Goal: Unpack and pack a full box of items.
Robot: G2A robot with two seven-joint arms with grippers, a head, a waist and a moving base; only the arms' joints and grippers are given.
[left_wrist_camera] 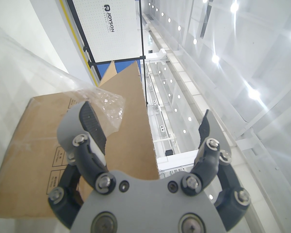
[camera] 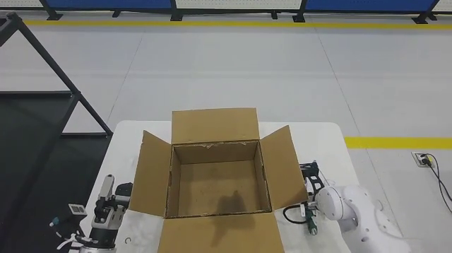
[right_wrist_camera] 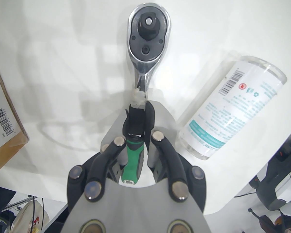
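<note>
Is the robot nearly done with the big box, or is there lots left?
About halfway, I'd guess. The brown cardboard box stands open and looks empty, so unpacking seems done. The right gripper is shut on a chrome ratchet wrench with a green handle, beside a clear labelled bottle lying on the white table. The left gripper is open beside the box. Packing everything back remains.

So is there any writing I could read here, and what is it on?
White perforated wall panel: a dark brand logo, left unquoted here.
Clear lying bottle with white label: barcode and teal print, too small.
Brown cardboard box: framed side labels and a barcode sticker, too small.
Chrome ratchet wrench with green handle: no text seen.
</note>
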